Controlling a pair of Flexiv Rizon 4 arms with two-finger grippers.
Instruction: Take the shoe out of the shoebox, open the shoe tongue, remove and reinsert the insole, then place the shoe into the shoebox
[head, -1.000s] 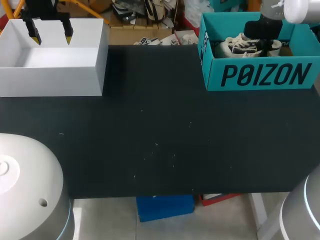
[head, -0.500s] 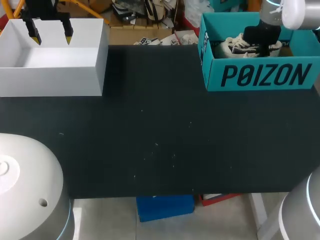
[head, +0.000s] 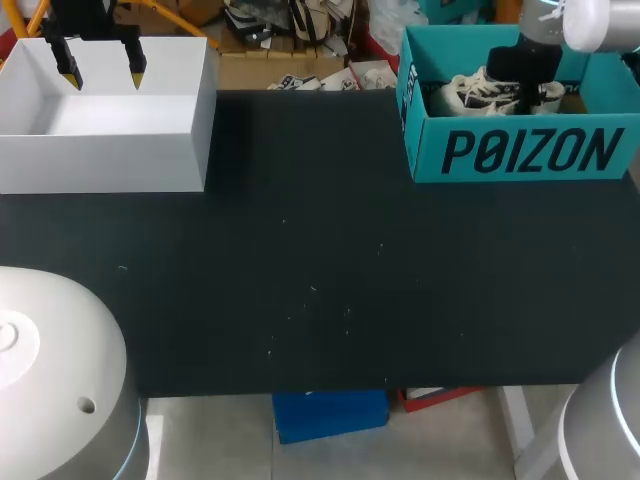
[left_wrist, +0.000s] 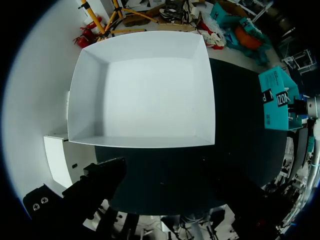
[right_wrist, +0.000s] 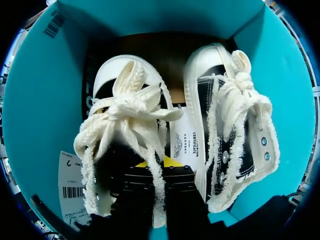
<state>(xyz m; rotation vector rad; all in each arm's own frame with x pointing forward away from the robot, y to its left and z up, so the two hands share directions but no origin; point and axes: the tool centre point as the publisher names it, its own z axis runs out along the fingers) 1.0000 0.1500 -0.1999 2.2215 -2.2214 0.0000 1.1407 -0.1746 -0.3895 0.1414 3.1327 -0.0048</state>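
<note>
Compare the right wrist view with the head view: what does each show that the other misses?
Only the right wrist view: a paper card between the two shoes, and a barcode label inside the shoebox. Only the head view: the white box, the left gripper open above it, and the black table. Both: the teal shoebox and the shoes.

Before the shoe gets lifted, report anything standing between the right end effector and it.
Nothing visible does. The right end effector is down inside the open-topped teal shoebox, right at the collar of the shoe. The other shoe lies beside it, not between them.
</note>
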